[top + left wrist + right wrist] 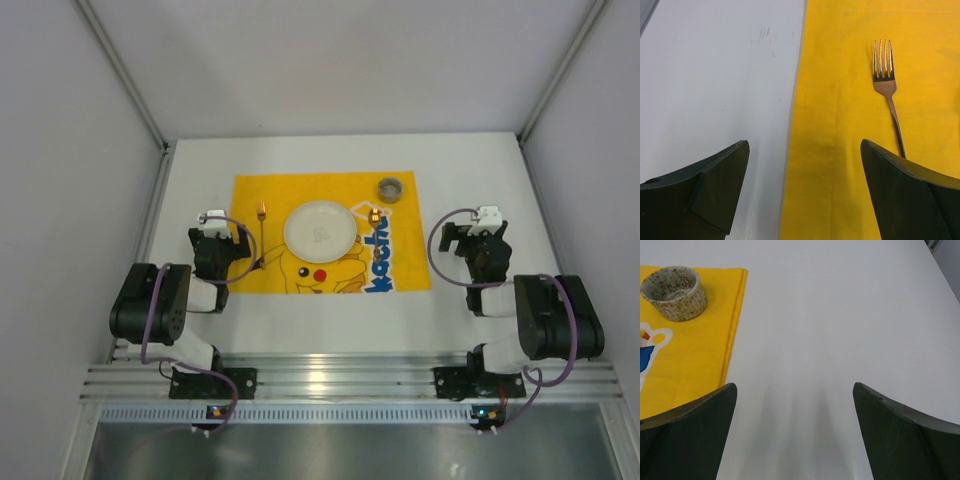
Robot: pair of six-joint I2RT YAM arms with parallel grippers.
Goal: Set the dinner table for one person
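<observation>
White walls close in a dinner table (470, 170), a broad matte white top with a ribbed aluminium rail (350, 385) along the near edge, where both my arms are bolted. A yellow cartoon-printed mat (260, 195) lies on the middle of it.

On that mat a white plate (320, 230) sits at the centre. A fork (887, 85) lies just left of it with its tines pointing away from me, and a speckled ceramic cup (674, 292) stands at the mat's far right corner. Something small and gold-glinting (372, 215) lies just right of the plate, too small for me to name.

My left gripper (804, 147) hangs over the mat's left edge with its jaws wide apart and nothing between them. The fork handle runs down behind the right-hand finger. My right gripper (794, 387) is spread just as wide and empty, over bare tabletop right of the mat and well apart from the cup.

I judge the setting close to finished, since plate, fork and cup all look placed. I see nothing loose off the mat to fetch. The next move calls for checking the piece beside the plate, then drawing both arms clear without dragging the fork.
</observation>
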